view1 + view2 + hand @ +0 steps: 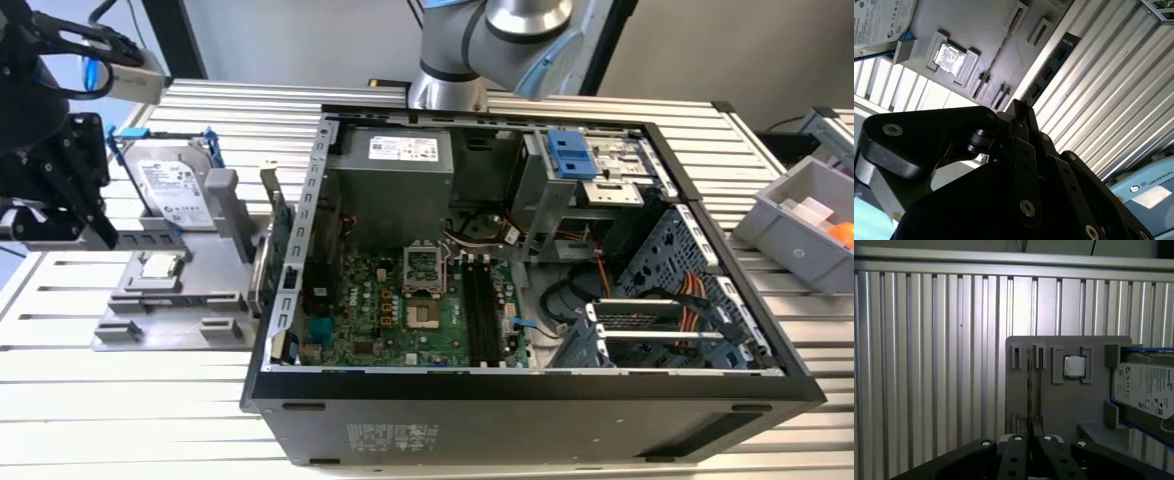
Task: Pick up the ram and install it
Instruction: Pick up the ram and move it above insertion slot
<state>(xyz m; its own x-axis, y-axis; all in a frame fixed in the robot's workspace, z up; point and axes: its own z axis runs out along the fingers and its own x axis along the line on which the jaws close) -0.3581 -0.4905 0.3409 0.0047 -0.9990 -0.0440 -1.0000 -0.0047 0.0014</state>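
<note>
Gripper (1032,437) (black) faces one ram (1030,390), one processor (1074,366), one drive (1146,390).

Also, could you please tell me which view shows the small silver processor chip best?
The first wrist view: the processor chip sits square-on, whole, in its pocket on the gray fixture. The second wrist view shows the chip tilted, with glare; the exterior view shows the chip far off.

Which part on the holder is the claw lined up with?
The ram, the thin edge-on stick, not the square processor or the hard drive.
</note>
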